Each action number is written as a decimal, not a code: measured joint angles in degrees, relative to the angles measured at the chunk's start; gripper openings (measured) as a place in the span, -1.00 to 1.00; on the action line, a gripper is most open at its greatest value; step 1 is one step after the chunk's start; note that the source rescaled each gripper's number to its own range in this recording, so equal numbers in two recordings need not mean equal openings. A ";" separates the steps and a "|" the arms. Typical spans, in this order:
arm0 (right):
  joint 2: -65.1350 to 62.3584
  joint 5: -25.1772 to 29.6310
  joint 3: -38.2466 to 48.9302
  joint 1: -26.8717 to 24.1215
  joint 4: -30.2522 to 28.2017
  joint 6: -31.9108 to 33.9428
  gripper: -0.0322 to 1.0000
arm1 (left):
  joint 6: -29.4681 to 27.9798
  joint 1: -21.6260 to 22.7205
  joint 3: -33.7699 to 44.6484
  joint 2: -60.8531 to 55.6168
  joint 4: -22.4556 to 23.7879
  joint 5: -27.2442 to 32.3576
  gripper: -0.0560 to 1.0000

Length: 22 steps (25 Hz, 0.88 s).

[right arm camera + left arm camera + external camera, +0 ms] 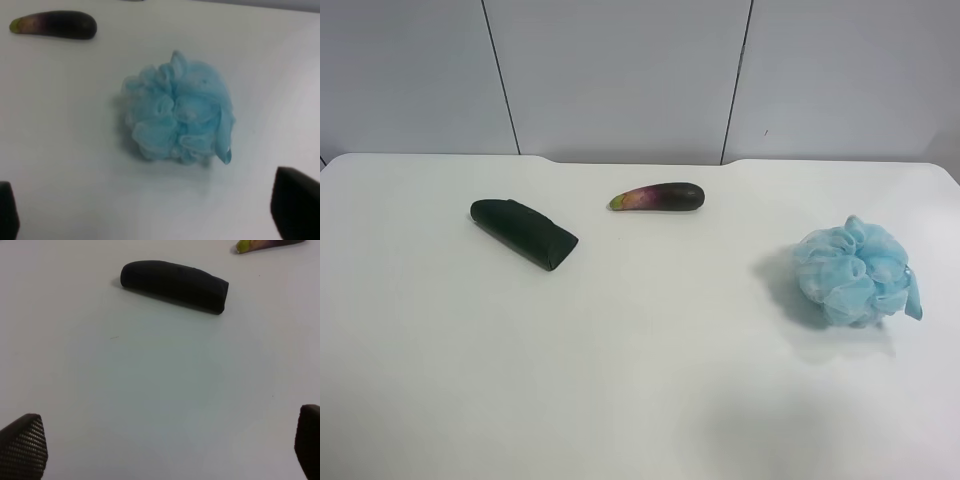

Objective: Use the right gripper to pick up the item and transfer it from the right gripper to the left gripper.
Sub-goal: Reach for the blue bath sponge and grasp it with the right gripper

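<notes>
Pouf (857, 272) sits near your table's (640, 400) side edge, space all round it, right gripper (150, 212) spread wide, holding nothing.

Eggplant (660, 196) lies between cloth (525, 233) and pouf (855, 272).

Pouf (857, 272): light blue throughout. Rolled cloth (525, 233): very dark green, near black. Eggplant (659, 197): dark purple, fading through pink to a yellow-green tip. Desk (640, 390): plain white. Left end effector (165, 449) fingers (22, 446): black, one with a fine cross-hatch pattern.
</notes>
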 joint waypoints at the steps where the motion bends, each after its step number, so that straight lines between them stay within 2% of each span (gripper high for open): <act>1: 0.00 0.00 0.00 0.00 0.00 0.00 1.00 | 0.00 0.00 0.00 0.00 0.00 0.00 1.00; 22: 0.00 0.00 0.00 0.00 0.00 0.00 1.00 | 0.02 0.00 0.00 0.00 0.00 0.00 1.00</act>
